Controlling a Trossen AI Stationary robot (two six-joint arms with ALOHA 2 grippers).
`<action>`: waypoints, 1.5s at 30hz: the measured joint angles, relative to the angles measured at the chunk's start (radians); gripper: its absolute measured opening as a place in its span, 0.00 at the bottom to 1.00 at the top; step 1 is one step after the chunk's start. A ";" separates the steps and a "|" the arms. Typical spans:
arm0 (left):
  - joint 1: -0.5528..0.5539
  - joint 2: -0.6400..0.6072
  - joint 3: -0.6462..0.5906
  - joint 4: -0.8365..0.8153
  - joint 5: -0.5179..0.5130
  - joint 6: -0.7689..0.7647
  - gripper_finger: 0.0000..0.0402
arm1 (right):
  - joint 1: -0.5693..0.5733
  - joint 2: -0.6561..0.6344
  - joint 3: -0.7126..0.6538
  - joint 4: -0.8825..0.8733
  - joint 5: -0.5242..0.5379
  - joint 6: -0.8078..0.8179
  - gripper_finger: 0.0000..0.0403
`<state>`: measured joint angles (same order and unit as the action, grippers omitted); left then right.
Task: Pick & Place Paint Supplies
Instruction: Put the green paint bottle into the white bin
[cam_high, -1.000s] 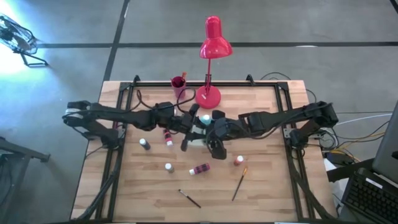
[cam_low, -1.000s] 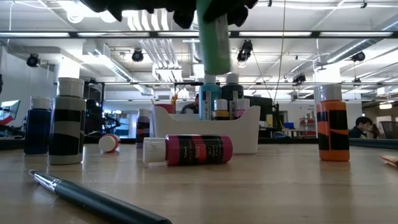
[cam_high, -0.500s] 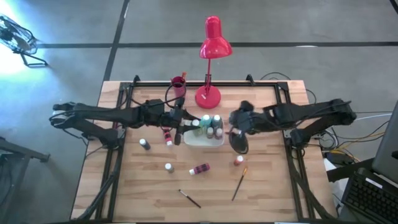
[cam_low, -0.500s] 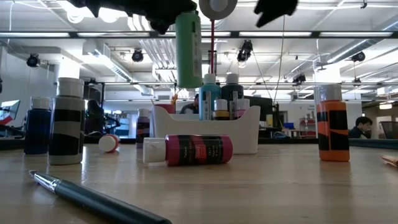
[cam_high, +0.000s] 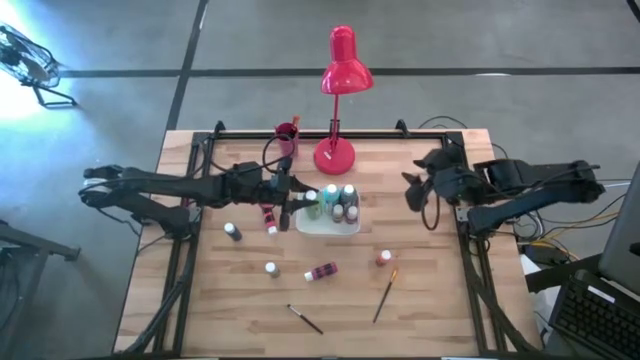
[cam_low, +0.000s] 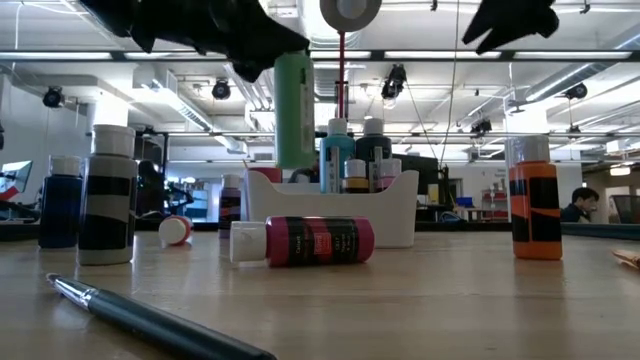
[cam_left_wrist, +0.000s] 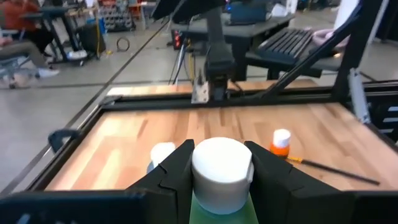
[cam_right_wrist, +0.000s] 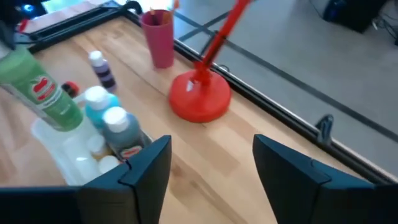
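My left gripper (cam_high: 296, 197) is shut on a green paint bottle (cam_low: 293, 110) with a white cap, over the left end of the white tray (cam_high: 330, 224). The tray holds several bottles (cam_high: 341, 202) standing upright. My right gripper (cam_high: 420, 190) is open in the air near the table's right edge, touching nothing. On the wood, a magenta bottle (cam_high: 322, 271) and a red one (cam_high: 269, 220) lie on their sides. An orange one (cam_high: 384, 258), a dark one (cam_high: 232, 231) and a white-capped one (cam_high: 271, 268) stand. Two brushes (cam_high: 385, 296) (cam_high: 305, 319) lie flat near the near edge. My left gripper pinches the green bottle at its white cap (cam_left_wrist: 222, 167), one finger (cam_left_wrist: 177, 171) on each side. The fingers come level from the table's left. The bottle hangs nearly upright below them, its lower end (cam_low: 293, 163) at about the height of the tray's rim; whether it touches the tray I cannot tell.
A red desk lamp (cam_high: 338, 100) and a red cup (cam_high: 287, 135) stand at the far edge behind the tray. A black frame (cam_high: 455, 150) runs round the table. Bare wood lies between the tray and my right gripper.
My right arm has drawn back from the tray toward the table's right edge. My left gripper has carried the green bottle a little toward the table's left and down, from above the tray's middle to its left end.
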<state>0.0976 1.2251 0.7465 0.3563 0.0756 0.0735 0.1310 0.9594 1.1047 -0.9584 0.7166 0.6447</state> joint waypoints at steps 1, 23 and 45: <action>0.002 0.000 -0.007 0.008 -0.002 -0.001 0.30 | -0.007 -0.016 -0.018 0.003 0.000 0.007 0.54; 0.057 -0.004 -0.015 0.033 0.001 0.001 0.30 | -0.063 -0.038 -0.019 0.028 0.000 -0.059 0.35; 0.117 0.003 -0.049 0.062 0.044 -0.025 0.30 | -0.063 -0.001 -0.010 0.031 0.014 -0.196 0.16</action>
<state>0.2142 1.2282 0.6973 0.4185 0.1200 0.0484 0.0681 0.9588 1.0948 -0.9272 0.7310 0.4489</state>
